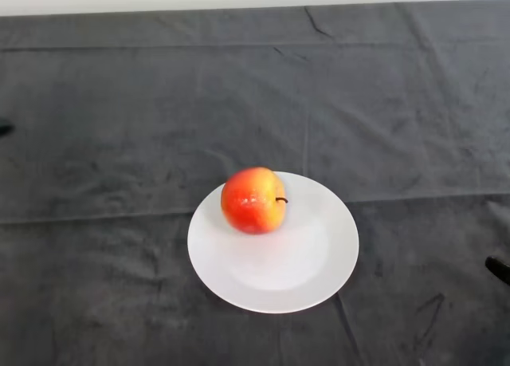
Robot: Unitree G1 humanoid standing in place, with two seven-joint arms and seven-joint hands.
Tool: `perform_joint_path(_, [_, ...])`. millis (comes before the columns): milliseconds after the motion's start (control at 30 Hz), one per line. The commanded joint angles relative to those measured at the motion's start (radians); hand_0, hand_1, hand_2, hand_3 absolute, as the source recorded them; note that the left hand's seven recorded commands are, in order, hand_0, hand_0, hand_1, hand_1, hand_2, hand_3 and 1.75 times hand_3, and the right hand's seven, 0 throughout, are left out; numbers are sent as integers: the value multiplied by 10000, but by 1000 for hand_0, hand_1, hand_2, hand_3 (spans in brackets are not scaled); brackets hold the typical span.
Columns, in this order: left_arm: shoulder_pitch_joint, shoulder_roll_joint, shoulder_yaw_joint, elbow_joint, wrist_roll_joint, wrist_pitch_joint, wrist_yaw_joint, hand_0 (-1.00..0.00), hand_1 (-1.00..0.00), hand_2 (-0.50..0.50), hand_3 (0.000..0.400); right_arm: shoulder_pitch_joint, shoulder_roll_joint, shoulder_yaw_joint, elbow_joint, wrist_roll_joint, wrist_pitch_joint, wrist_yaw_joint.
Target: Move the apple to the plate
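A red and yellow apple (253, 200) lies on a white round plate (307, 262) in the lower middle of the head view. The apple rests on the plate's upper left part, with its dark stem pointing right.
The table is covered with a dark grey cloth (119, 127) with creases. A pale wall strip runs along the far edge. A small dark object (498, 268) shows at the right edge and another (5, 128) at the left edge.
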Motion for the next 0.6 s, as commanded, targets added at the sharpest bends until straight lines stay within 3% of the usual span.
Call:
perform_joint_path(33, [-299,845,494,517,-223,-298,204,0,0,0,0,193,286,-48,377,242,317,119])
perform_joint_path(433, [211,2160,2610,2999,-588,-1310,765,0,0,0,0,169,253,15,422,323,268,56])
perform_joint_path(600, [536,2646,3394,4100,-722,-1766,1044,0,0,0,0,172,227,66,351,355,292,-19])
